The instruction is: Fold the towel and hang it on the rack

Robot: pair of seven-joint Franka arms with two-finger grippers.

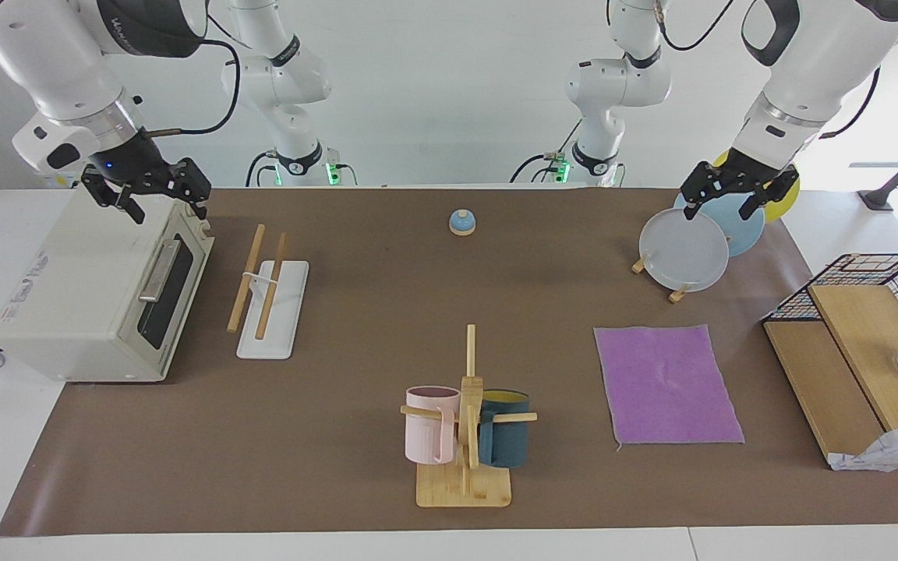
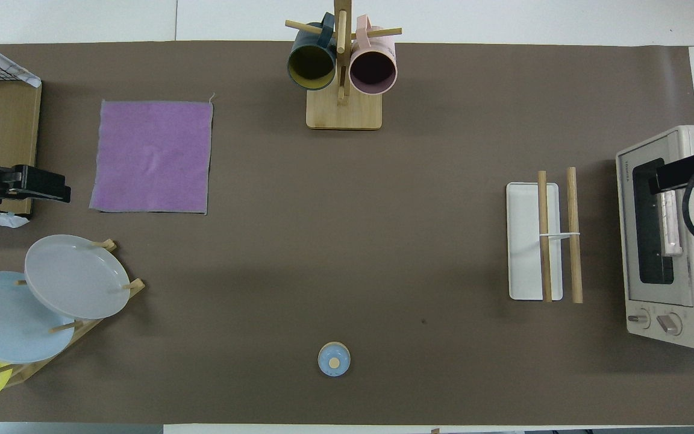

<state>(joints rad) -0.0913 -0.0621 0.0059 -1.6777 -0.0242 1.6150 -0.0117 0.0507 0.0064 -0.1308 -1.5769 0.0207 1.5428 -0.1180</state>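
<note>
The purple towel lies flat and unfolded on the brown mat toward the left arm's end of the table. The rack, two wooden rods over a white base, stands toward the right arm's end, beside the toaster oven. My left gripper hangs open and empty in the air near the plate stand. Raised over the top of the toaster oven, my right gripper is open and holds nothing. Neither gripper touches the towel or the rack.
A toaster oven sits at the right arm's end. A mug tree with pink and teal mugs stands mid-table, far from the robots. A plate stand, a small bell and a wooden shelf with a wire basket are also here.
</note>
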